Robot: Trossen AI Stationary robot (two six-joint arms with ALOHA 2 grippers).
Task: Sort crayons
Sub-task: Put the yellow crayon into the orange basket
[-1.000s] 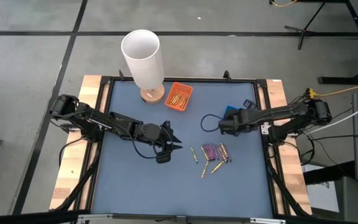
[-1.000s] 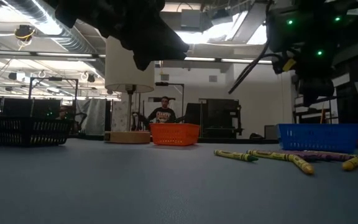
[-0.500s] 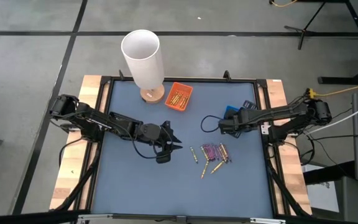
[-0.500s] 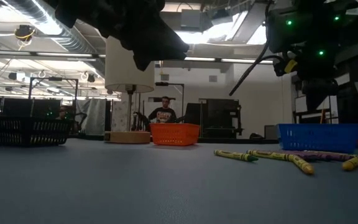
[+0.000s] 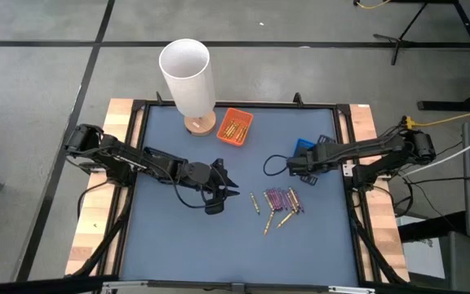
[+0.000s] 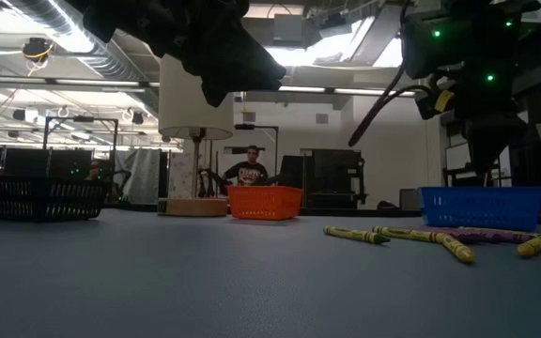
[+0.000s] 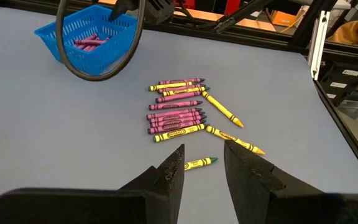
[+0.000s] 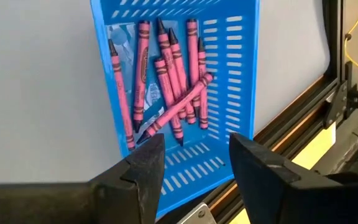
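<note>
Loose crayons (image 5: 280, 200), yellow and purple, lie flat on the blue table right of centre, and also show in the left wrist view (image 7: 176, 118). A blue basket (image 5: 303, 145) at the right holds several purple crayons (image 8: 166, 87). An orange basket (image 5: 235, 126) at the far middle holds yellow ones. My right gripper (image 8: 194, 165) hangs open above the blue basket's near end with nothing between its fingers. My left gripper (image 7: 204, 171) hovers open left of the loose pile (image 5: 233, 189), pointing toward it, and is empty.
A tall white cylinder on a round wooden base (image 5: 188, 73) stands at the far left of the table. A black cable loop (image 5: 274, 163) hangs off my right arm. A black frame (image 5: 345, 163) rims the table. A person (image 6: 250, 171) sits beyond the far edge.
My right gripper has shifted a little toward the table's near edge, staying above the blue basket. The loose crayons have not moved.
</note>
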